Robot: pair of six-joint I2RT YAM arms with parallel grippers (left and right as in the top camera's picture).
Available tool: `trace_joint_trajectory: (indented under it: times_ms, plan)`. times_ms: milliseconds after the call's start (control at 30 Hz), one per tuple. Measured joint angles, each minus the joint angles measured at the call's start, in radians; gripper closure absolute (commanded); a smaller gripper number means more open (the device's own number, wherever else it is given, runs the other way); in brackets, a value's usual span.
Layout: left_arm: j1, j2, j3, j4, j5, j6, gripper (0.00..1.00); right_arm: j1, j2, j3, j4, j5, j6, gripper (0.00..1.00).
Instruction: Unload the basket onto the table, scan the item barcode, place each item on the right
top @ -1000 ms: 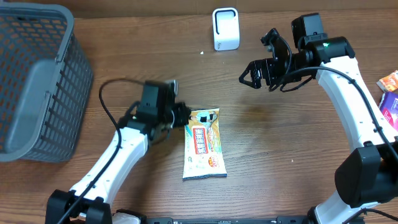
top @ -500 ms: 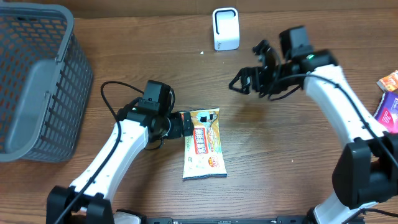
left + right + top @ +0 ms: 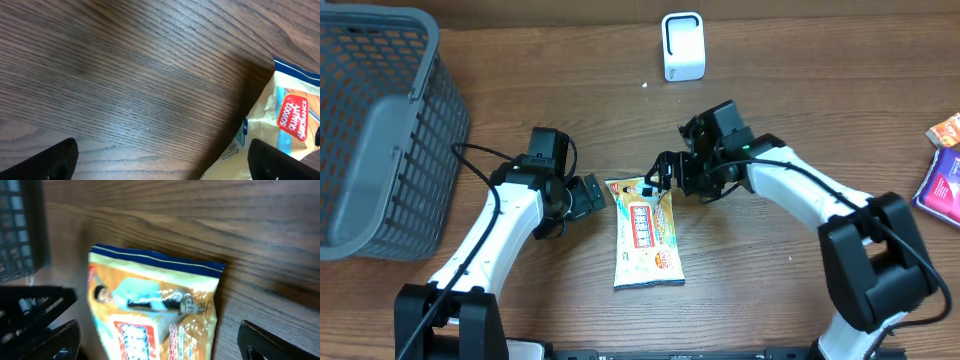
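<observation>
Moved: the right claw (image 3: 663, 176) has swung down from beside the scanner (image 3: 683, 46) to the top of the snack packet (image 3: 648, 232). The left claw (image 3: 594, 196), pinched at the packet's left edge a second ago, has let go and drawn back to the left. The packet lies about where it lay.
Left claw: jaws spread wide, nothing in them. Its own camera shows bare wood in the gap, with the dark fingertips (image 3: 55, 159) down in the bottom corners of the view.
Left claw to packet: just beside the packet's upper left edge, with a sliver of wood between them and the opening turned toward the wrapper.
Right claw: jaws wide apart too, holding nothing, low over the packet's upper right corner. It hangs above the wrapper without touching it.
Snack packet: flat on the table (image 3: 770, 290) between the two claws, printed face up. Its blue-trimmed end points toward the scanner and its length runs toward the near edge.
Scanner: a small white box standing upright at the far edge, well apart from the packet.
Basket (image 3: 380, 130): grey mesh, at the far left corner, well apart from the left claw.
Right edge: an orange packet (image 3: 946, 130) and a purple packet (image 3: 940, 185) lie near each other, half out of view.
</observation>
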Motion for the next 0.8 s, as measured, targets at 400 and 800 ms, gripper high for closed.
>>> trace_joint_trajectory:
  times_ms: [400,800]
  plan:
    - [0.000,0.000,0.000,-0.002,-0.029,-0.008,0.00,0.042,0.098,0.000,0.052,0.037,0.083,0.43]
    - [0.000,0.000,0.000,-0.002,-0.037,-0.007,0.00,0.040,0.111,0.000,0.053,0.052,0.086,0.95]
